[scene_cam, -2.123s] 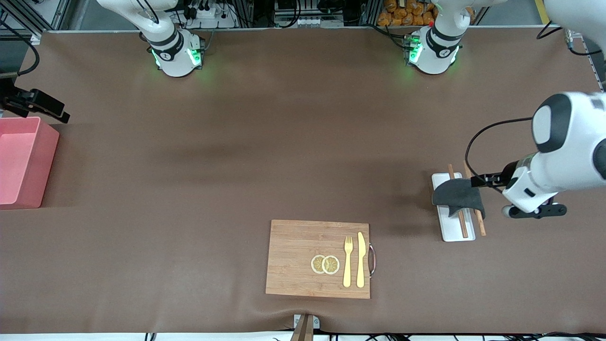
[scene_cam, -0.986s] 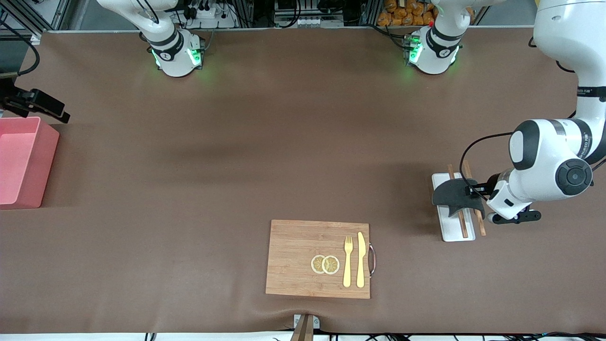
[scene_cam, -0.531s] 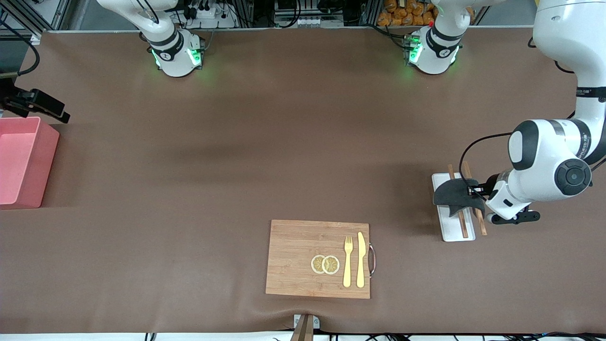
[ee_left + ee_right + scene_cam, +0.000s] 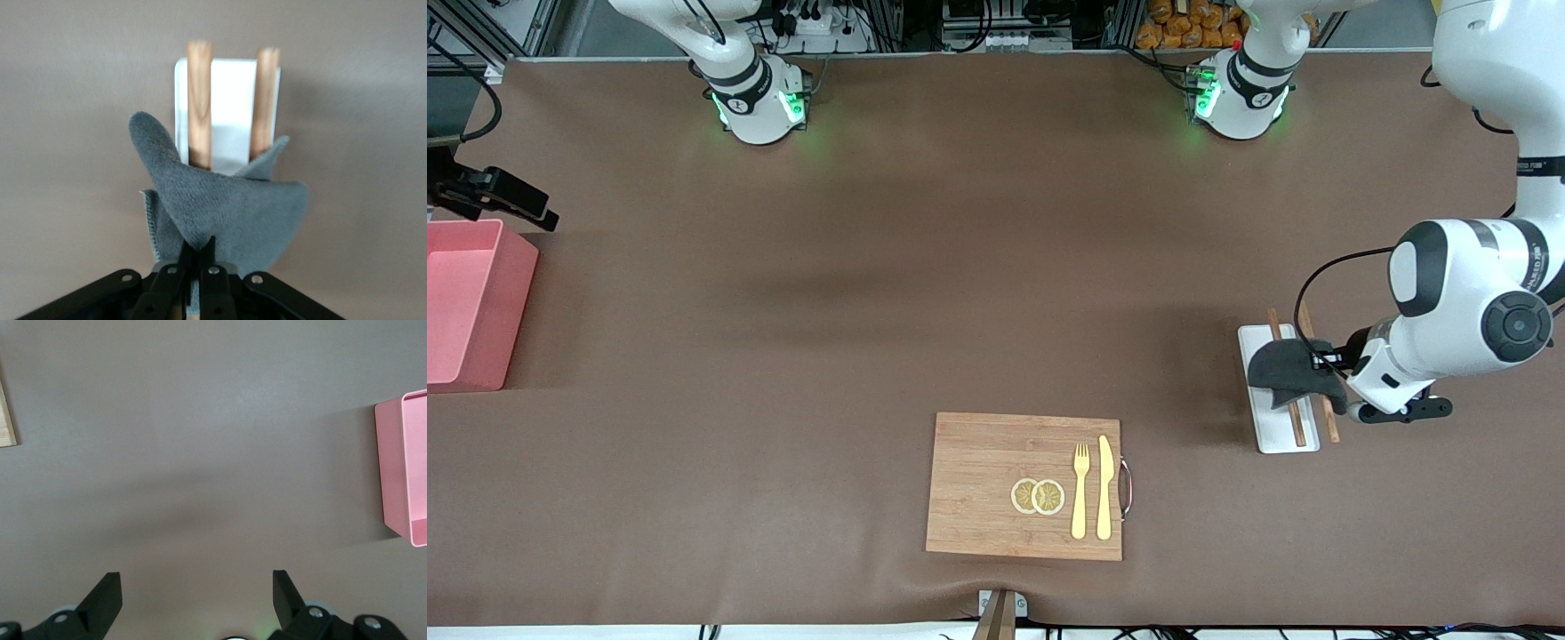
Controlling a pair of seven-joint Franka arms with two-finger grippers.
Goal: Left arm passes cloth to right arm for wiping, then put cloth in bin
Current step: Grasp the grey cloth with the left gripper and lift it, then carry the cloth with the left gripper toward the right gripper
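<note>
The charcoal-grey cloth [image 4: 1285, 373] lies bunched over two wooden chopsticks [image 4: 1296, 425] on the white tray [image 4: 1276, 437] at the left arm's end of the table. My left gripper [image 4: 1316, 360] is shut on the cloth's edge over the tray. In the left wrist view the fingertips [image 4: 198, 248] pinch the cloth [image 4: 227, 207] into a raised fold in front of the chopsticks [image 4: 199, 100] and tray [image 4: 230, 113]. The pink bin [image 4: 516, 302] stands at the right arm's end and also shows in the right wrist view [image 4: 403, 467]. My right gripper [image 4: 195, 577] is open and empty, high over bare table.
A wooden cutting board [image 4: 996, 484] with two lemon slices [image 4: 1038, 496], a yellow fork [image 4: 1080, 489] and a yellow knife [image 4: 1104, 487] lies near the front camera. My black right gripper hangs high beside the bin, farther from the camera.
My left gripper came down onto the cloth's edge and closed on it. The cloth has since shifted slightly toward the left arm's end. The right arm has not moved.
</note>
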